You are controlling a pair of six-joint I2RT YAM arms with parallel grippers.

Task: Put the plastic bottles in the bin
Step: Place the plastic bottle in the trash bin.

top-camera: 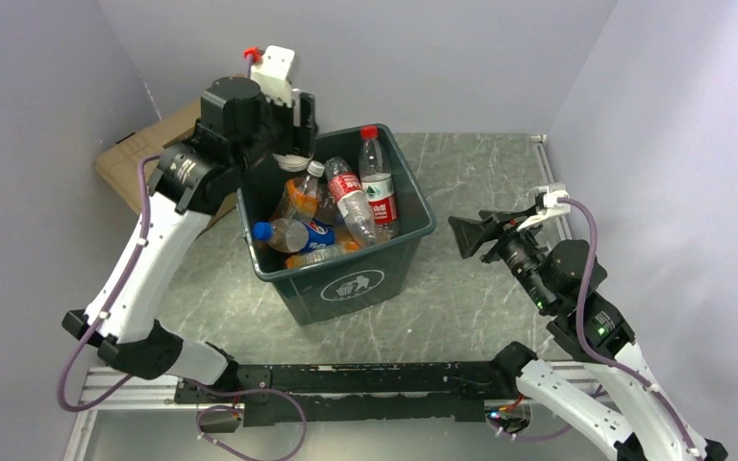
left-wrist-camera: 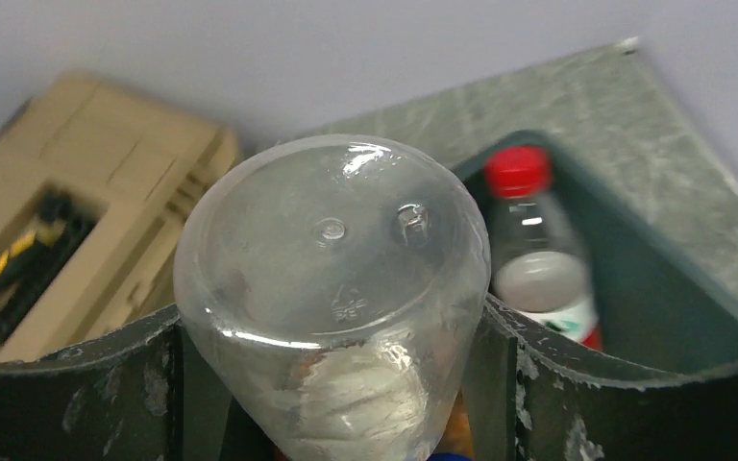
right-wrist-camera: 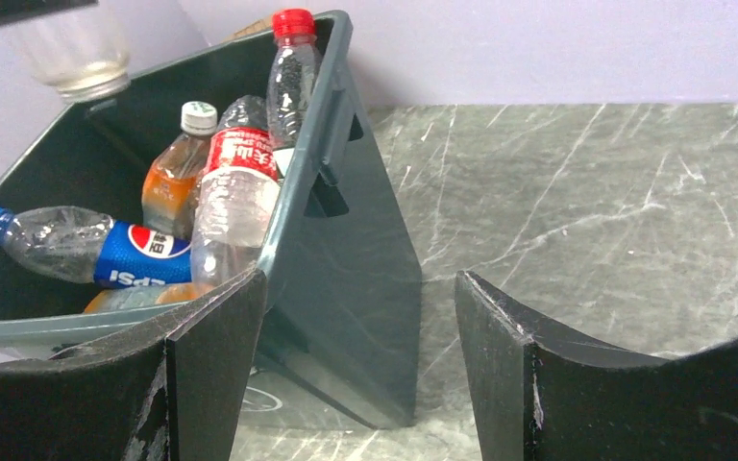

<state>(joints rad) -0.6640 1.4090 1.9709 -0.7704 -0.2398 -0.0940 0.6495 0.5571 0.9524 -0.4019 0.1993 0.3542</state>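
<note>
Left gripper [left-wrist-camera: 332,394] clenched on clear bottle [left-wrist-camera: 332,279], which I read as held over back-left corner of bin [top-camera: 346,288], base facing wrist camera. Right gripper [right-wrist-camera: 360,365] released, empty, above table [top-camera: 480,173] right of bin. Inside bin: red-capped bottle [top-camera: 377,182] near upright, red-labelled bottle [top-camera: 351,204], orange bottle [top-camera: 300,197], blue-labelled bottle [top-camera: 296,233] on its side. Tan case [top-camera: 130,158] behind left arm, outside bin.

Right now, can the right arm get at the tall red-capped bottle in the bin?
Probably yes: the right gripper is open and empty beside the bin, and the red-capped bottle stands on that side, neck above the rim. It must clear the wall first.
</note>
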